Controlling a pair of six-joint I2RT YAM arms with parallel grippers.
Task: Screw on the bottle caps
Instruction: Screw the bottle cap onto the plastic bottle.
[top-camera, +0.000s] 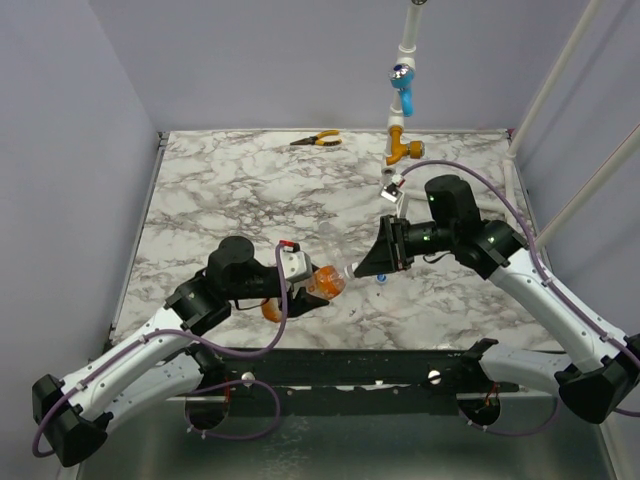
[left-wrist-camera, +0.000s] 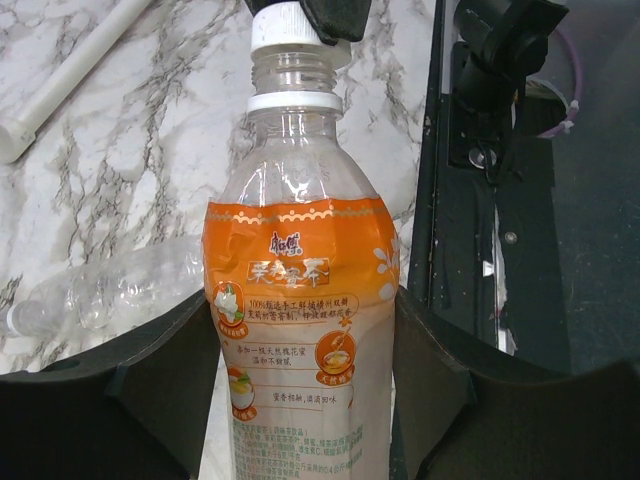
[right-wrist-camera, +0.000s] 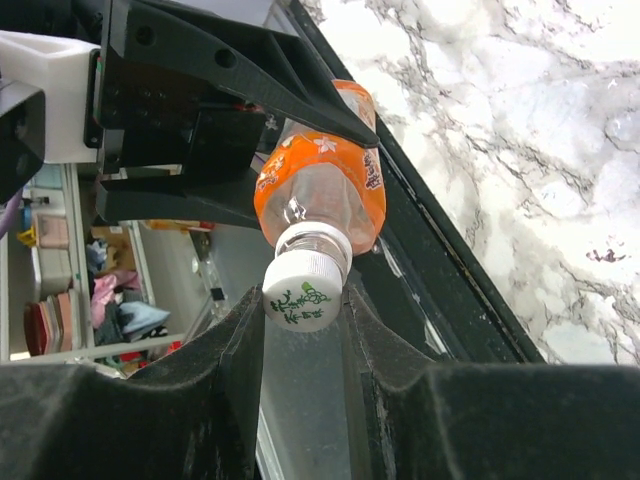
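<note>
My left gripper (top-camera: 300, 278) is shut on the body of the clear bottle with the orange label (top-camera: 325, 282), holding it above the table's front edge with the neck pointing right. The left wrist view shows the bottle (left-wrist-camera: 300, 300) between my left gripper's jaws (left-wrist-camera: 302, 310). My right gripper (top-camera: 366, 267) is shut on the whitish cap (right-wrist-camera: 303, 290), which sits a little tilted on the bottle's mouth (right-wrist-camera: 325, 190). The cap also shows in the left wrist view (left-wrist-camera: 283, 25). A tiny blue cap (top-camera: 381, 279) lies on the table just below the right gripper.
A clear empty bottle (left-wrist-camera: 110, 290) lies on the marble beside my left gripper. Orange-handled pliers (top-camera: 318, 139) lie at the back. A white pipe with a blue valve handle (top-camera: 403, 85) and an orange one (top-camera: 405, 150) stands at the back right. A black rail (top-camera: 380, 365) runs along the front edge.
</note>
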